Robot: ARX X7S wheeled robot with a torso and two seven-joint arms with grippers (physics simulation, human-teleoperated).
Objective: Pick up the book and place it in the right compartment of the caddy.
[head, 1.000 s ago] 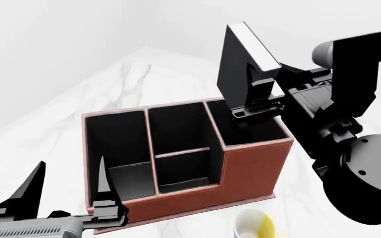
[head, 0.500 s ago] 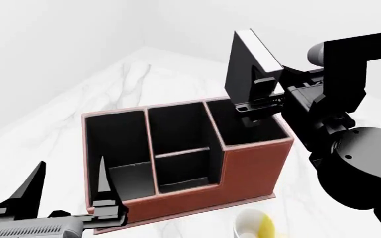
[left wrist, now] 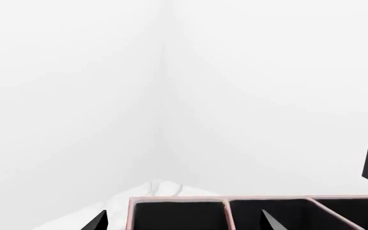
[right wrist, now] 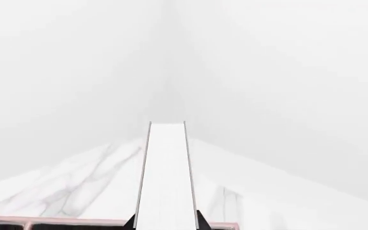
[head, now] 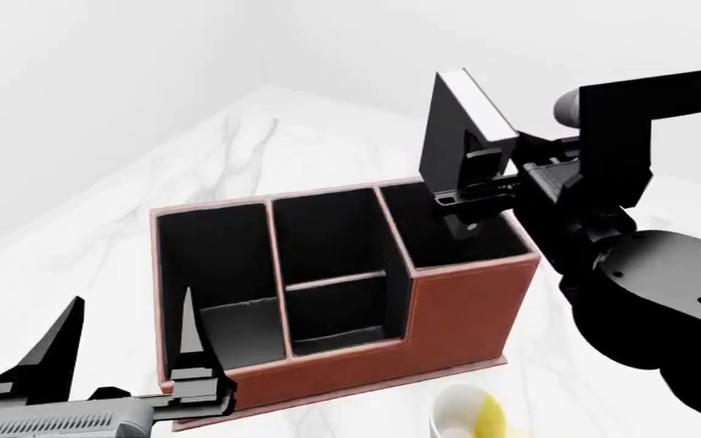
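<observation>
The reddish-brown caddy [head: 448, 315] with black interior stands on the marble table. My right gripper [head: 475, 169] is shut on the dark book [head: 455, 128] with white page edges and holds it upright, tilted, its lower end just above the tall right compartment [head: 455, 239]. In the right wrist view the book's white page edge [right wrist: 166, 177] runs between the fingertips, with the caddy's pink rim [right wrist: 56, 222] below. My left gripper [head: 125, 351] is open and empty at the caddy's near left corner; the left wrist view shows the caddy's rim [left wrist: 178, 199].
A white-and-yellow mug [head: 473, 415] stands on the table just in front of the caddy's right end. White walls meet in a corner behind the marble table [head: 241, 146]. The caddy's middle divided section [head: 332, 274] and left section [head: 219, 274] hold nothing.
My right gripper has carried the book a little to the right and down, closer over the right compartment. The left arm has not moved.
</observation>
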